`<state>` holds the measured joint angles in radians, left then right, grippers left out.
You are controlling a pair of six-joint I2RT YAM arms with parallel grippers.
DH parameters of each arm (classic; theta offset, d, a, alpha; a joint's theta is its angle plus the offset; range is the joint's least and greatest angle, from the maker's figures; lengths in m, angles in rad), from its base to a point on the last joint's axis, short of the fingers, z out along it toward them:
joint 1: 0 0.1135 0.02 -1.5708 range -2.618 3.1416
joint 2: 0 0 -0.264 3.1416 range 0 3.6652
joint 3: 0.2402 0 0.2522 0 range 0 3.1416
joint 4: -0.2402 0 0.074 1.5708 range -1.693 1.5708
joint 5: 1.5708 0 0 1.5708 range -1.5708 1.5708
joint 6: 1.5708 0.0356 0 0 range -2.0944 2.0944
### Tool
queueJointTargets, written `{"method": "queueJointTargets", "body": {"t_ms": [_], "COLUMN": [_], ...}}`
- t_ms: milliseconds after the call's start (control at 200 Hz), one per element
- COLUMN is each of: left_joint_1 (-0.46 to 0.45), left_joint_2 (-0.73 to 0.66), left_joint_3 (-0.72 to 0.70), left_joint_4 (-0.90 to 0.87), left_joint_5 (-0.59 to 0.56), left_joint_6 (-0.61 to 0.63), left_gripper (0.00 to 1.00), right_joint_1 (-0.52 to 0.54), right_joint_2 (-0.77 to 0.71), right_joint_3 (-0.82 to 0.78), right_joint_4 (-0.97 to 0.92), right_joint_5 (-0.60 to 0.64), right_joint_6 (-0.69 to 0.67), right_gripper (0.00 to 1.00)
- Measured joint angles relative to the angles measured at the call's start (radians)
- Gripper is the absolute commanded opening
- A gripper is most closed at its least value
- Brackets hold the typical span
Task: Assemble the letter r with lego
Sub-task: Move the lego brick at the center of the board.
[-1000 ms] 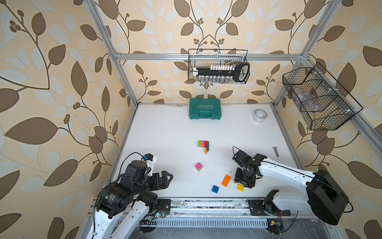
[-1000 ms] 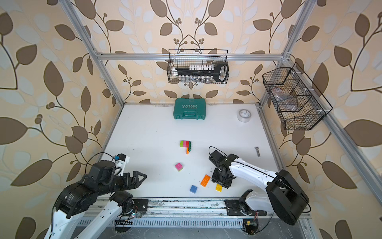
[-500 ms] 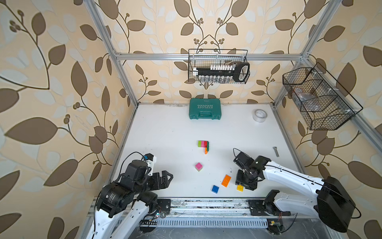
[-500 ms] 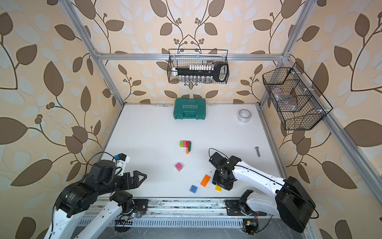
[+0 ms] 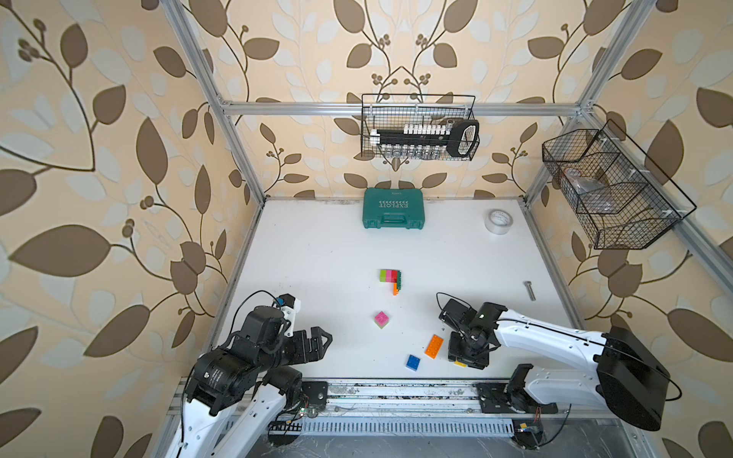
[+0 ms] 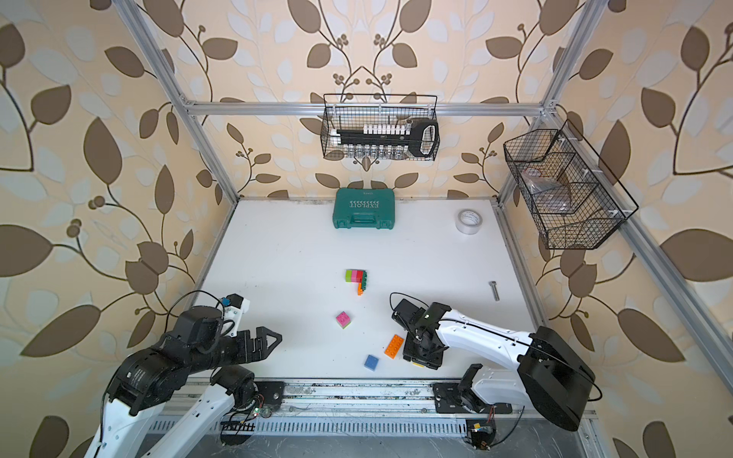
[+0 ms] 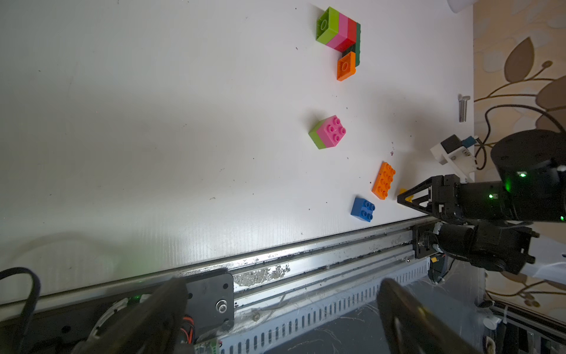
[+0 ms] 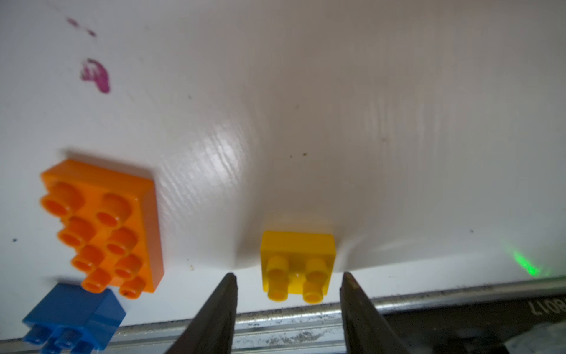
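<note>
Two fingers of the right gripper (image 8: 288, 275) stand open on each side of the yellow brick (image 8: 296, 249), not touching it, by the front edge of the table (image 8: 337, 122) near the long orange brick (image 8: 104, 223), so a crooked squeeze could flick it onto the metal rail (image 8: 291, 318).

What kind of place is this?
Probably a robot lab work cell: an aluminium frame encloses a white table, and a left arm and a right arm are mounted on a rail at its edge.

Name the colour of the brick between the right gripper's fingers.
Yellow brick; best in the right wrist view.
</note>
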<state>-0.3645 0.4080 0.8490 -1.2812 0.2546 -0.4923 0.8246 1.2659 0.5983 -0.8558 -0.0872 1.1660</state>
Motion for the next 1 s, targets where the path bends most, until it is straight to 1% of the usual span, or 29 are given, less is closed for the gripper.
{"method": "queueJointTargets", "body": {"t_ms": [205, 375, 645, 865, 905, 945, 1000], "left_joint_1": [0.0, 0.0, 0.0, 0.0, 0.0, 0.0, 0.0], "left_joint_2": [0.0, 0.0, 0.012, 0.022, 0.022, 0.023, 0.024], "left_joint_3": [0.0, 0.0, 0.0, 0.0, 0.0, 0.0, 0.0], "left_joint_4": [0.0, 0.0, 0.0, 0.0, 0.0, 0.0, 0.0], "left_joint_5": [0.0, 0.0, 0.0, 0.0, 0.0, 0.0, 0.0], "left_joint_6": [0.0, 0.0, 0.0, 0.0, 0.0, 0.0, 0.0], "left_gripper": [0.99, 0.99, 0.99, 0.99, 0.99, 0.99, 0.99], "right_joint_1": [-0.003, -0.026, -0.063, -0.088, -0.088, -0.088, -0.088], "right_joint_2": [0.041, 0.07, 0.178, 0.238, 0.246, 0.254, 0.267], "right_joint_3": [0.006, 0.028, 0.119, 0.179, 0.188, 0.198, 0.214], "right_joint_4": [0.011, 0.018, 0.073, 0.108, 0.113, 0.117, 0.12], "right_joint_5": [0.002, 0.0, -0.003, -0.002, -0.002, -0.002, -0.002], "right_joint_6": [-0.02, -0.049, -0.106, -0.129, -0.131, -0.134, -0.141], "right_gripper": [0.46, 0.36, 0.31, 0.31, 0.33, 0.39, 0.44]}}
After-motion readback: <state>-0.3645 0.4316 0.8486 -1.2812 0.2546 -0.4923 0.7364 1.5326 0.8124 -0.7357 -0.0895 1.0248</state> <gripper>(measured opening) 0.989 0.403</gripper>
